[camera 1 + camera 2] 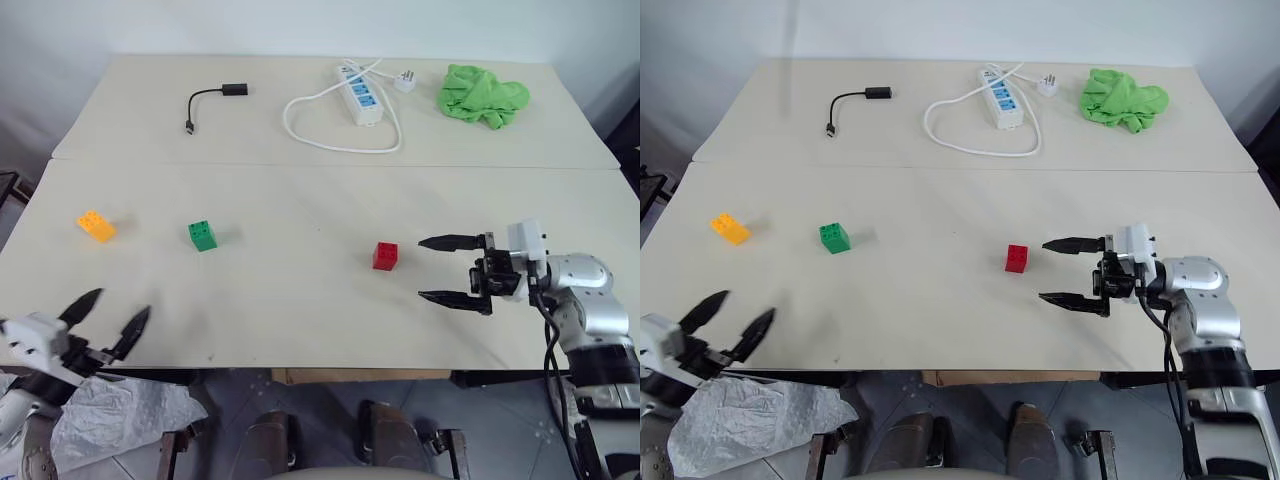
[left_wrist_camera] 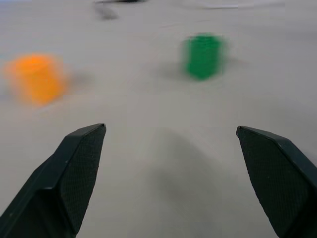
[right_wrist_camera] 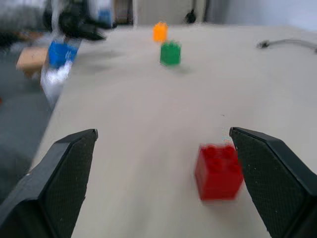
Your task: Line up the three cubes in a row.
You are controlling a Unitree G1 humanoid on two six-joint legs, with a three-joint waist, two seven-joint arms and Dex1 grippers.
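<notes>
Three cubes rest on the pale table: an orange-yellow one [image 1: 96, 226] at the left, a green one [image 1: 202, 235] to its right, and a red one [image 1: 385, 256] near the middle. My right gripper [image 1: 444, 269] is open, pointing left, its fingertips a short gap to the right of the red cube [image 3: 218, 171], nothing between them. At the table's near left edge my left gripper [image 1: 110, 318] is open and empty, with the orange-yellow cube [image 2: 37, 78] and green cube [image 2: 203, 54] ahead of it.
On the far half of the table [image 1: 300, 310] lie a black adapter cable [image 1: 210, 102], a white power strip [image 1: 360, 95] with its looped cord, and a crumpled green cloth [image 1: 482, 95]. A seam runs across the table between the halves.
</notes>
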